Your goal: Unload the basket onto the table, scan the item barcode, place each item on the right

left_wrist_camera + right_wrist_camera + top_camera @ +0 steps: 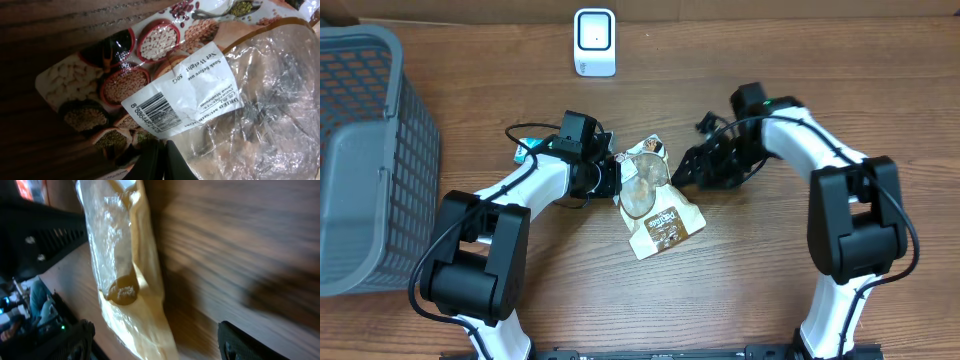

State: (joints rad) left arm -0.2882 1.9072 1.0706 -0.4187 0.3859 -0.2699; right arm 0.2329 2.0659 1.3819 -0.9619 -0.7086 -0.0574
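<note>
The cream pouch (663, 226) shows printed bean bowls and a white, black-barred label (185, 92) on the brown wood-grain table (740, 290).

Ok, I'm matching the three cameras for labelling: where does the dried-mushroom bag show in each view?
Overhead: the dried-mushroom bag lies near the middle of the picture.
Left wrist: the bag fills most of the frame, with its white barcode label mid-picture.
Right wrist: the bag stands left of centre, running from top to bottom.
Shared landmark: the wooden table under the bag shows in all three.
</note>
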